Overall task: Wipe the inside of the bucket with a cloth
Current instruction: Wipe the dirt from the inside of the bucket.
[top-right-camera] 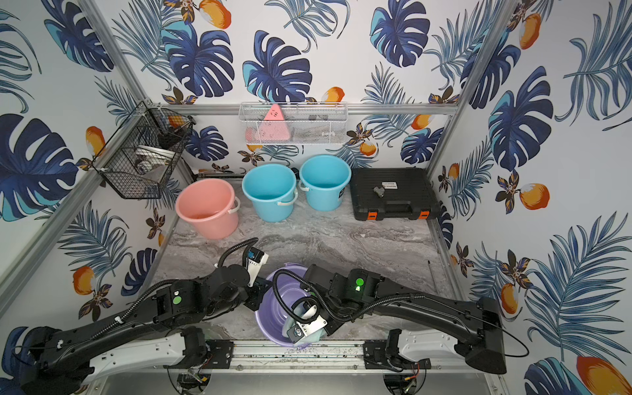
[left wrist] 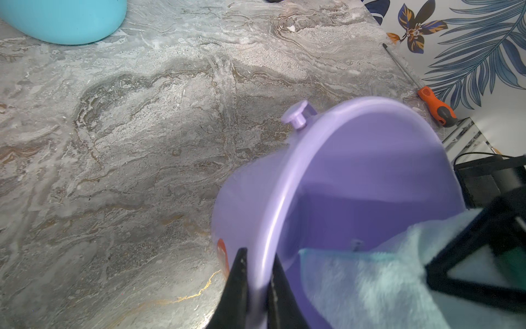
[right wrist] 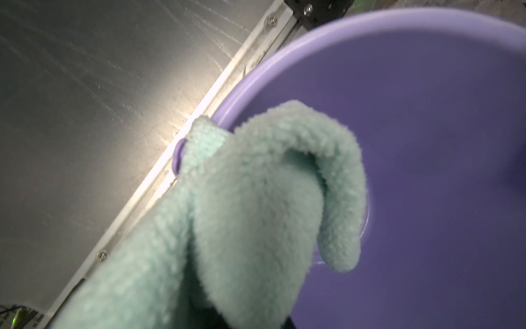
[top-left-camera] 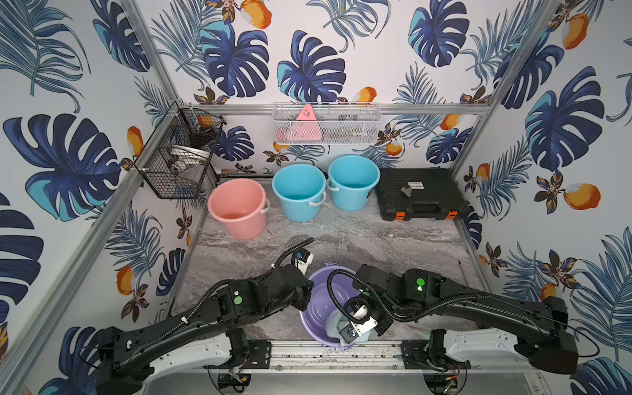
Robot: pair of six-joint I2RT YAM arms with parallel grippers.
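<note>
A lilac bucket (top-left-camera: 319,297) (top-right-camera: 275,307) stands tilted near the table's front edge, between my two arms. My left gripper (left wrist: 259,256) (top-left-camera: 307,290) is shut on the bucket's rim (left wrist: 284,182), one finger outside the wall and one inside. The pale mint cloth (right wrist: 256,213) (left wrist: 370,279) hangs bunched inside the bucket and drapes over its front rim. My right gripper (top-left-camera: 352,330) reaches down into the bucket, shut on the cloth. The fluffy folds hide its fingers in the right wrist view. The bucket's inner wall (right wrist: 427,142) shows bare beside the cloth.
At the back stand a pink bucket (top-left-camera: 237,207), two blue buckets (top-left-camera: 299,191) (top-left-camera: 354,181) and a black tool case (top-left-camera: 420,193). An orange-handled screwdriver (left wrist: 435,106) lies by the right wall. Wire baskets (top-left-camera: 178,154) (top-left-camera: 326,123) hang on the walls. A metal rail (top-left-camera: 342,355) runs along the front.
</note>
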